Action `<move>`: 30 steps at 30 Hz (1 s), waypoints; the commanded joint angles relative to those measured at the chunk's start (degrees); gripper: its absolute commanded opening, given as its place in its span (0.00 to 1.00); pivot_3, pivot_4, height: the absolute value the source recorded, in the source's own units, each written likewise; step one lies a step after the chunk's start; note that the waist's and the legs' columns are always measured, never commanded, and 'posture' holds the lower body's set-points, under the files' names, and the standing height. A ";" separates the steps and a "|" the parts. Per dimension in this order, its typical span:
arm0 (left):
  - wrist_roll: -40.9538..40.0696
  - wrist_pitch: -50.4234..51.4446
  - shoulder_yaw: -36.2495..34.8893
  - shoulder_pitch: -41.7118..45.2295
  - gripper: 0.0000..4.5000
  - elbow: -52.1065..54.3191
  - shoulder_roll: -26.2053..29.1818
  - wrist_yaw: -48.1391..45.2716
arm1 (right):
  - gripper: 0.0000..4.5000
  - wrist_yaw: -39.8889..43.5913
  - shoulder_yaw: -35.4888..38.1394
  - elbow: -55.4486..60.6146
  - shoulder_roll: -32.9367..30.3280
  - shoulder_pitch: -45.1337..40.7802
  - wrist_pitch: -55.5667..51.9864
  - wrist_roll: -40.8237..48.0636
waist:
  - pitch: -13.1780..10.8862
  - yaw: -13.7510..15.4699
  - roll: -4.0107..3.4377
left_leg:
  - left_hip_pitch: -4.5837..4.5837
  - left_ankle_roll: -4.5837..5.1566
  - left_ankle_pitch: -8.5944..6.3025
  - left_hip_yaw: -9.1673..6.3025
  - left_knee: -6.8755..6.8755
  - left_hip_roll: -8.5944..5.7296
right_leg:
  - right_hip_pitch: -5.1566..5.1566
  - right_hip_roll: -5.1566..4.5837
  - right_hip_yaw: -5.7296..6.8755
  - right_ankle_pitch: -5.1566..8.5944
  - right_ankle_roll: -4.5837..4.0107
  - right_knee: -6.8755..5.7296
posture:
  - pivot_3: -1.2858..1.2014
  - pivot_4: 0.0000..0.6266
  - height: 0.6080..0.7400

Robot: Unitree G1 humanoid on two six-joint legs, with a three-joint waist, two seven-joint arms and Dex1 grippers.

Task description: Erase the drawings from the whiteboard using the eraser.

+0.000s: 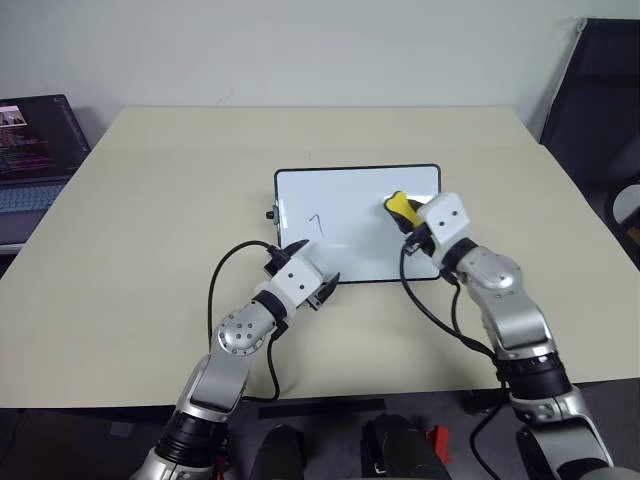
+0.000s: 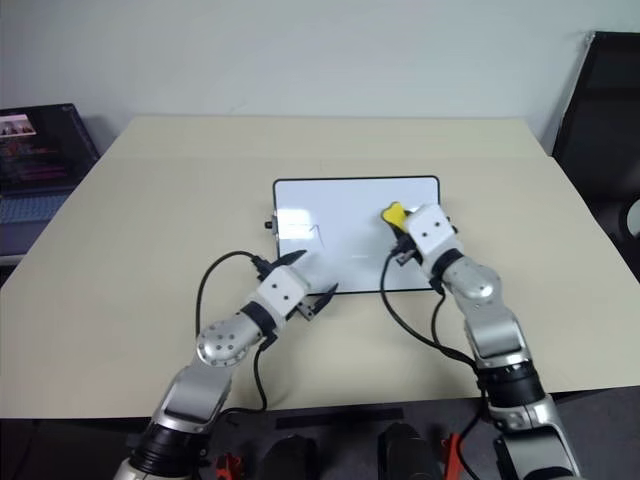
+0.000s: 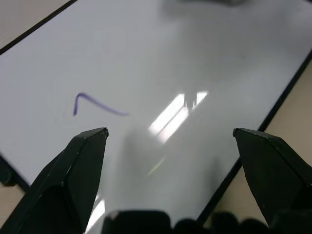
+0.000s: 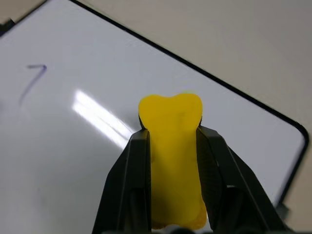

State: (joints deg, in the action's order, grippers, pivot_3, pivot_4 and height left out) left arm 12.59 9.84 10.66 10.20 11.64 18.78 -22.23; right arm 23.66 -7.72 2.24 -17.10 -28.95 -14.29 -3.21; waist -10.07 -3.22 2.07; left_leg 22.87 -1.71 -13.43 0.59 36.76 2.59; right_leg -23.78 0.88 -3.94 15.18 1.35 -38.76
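Left eye view: left gripper [image 1: 322,283] fingers spread, empty, at whiteboard's [image 1: 357,222] near-left edge | one hook-shaped drawing [image 1: 318,226] on board's left half | right gripper [image 1: 408,222] pinching yellow eraser [image 1: 402,208] above board's right part, contact with surface unclear

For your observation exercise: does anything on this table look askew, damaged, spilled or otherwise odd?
Nothing stands out. The whiteboard lies flat and square on the table, with one small drawing left on it. The right pincer grips the eraser above the board; the left pincer is open at its near edge.
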 commanded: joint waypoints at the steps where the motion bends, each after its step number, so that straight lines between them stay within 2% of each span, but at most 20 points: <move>1: 0.78 0.68 -1.65 -0.26 1.00 2.95 -0.24 2.37 | 0.21 0.22 -1.53 -2.46 1.99 -3.78 3.37 -0.05 | 0.00 0.04 0.00 | 0.02 0.00 0.00 -0.01 0.00 0.00 | 0.00 -0.01 0.00 0.00 0.00 0.01 | 0.52 0.24 1.00; 15: 0.70 1.92 -3.15 -1.05 1.00 3.18 0.95 3.57 | 0.21 0.79 -7.67 -16.70 11.31 -12.97 10.16 -1.54 | 0.00 0.01 -0.01 | 0.07 0.00 0.00 0.00 -0.04 0.07 | -0.07 -0.09 -0.01 -0.01 -0.01 -0.01 | 0.52 0.24 1.00; 25: 0.62 2.60 -2.79 -0.19 1.00 3.77 0.87 3.45 | 0.21 -3.02 -10.25 -25.67 13.14 -18.20 6.39 -8.45 | 0.00 -0.01 -0.01 | 0.06 0.00 0.00 0.00 -0.01 0.08 | -0.16 -0.08 -0.03 -0.01 -0.03 -0.16 | 0.52 0.24 1.00; 30: 0.78 3.15 -2.62 -0.53 1.00 4.55 0.51 3.64 | 0.21 -2.63 -12.89 -27.38 15.01 -18.13 5.68 -10.36 | 0.01 -0.09 0.00 | 0.01 0.00 0.01 0.00 0.08 0.08 | -0.13 -0.07 -0.03 -0.06 -0.09 -0.21 | 0.52 0.24 1.00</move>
State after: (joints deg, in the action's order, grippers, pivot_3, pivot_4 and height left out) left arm 13.34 13.17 8.24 9.46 13.03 19.69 -19.17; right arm 20.96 -19.56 -24.06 -2.83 -47.24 -7.82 -12.82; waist -10.05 -3.32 2.07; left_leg 22.86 -1.71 -13.42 0.58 36.84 2.67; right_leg -23.90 0.82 -3.97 15.11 1.25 -38.97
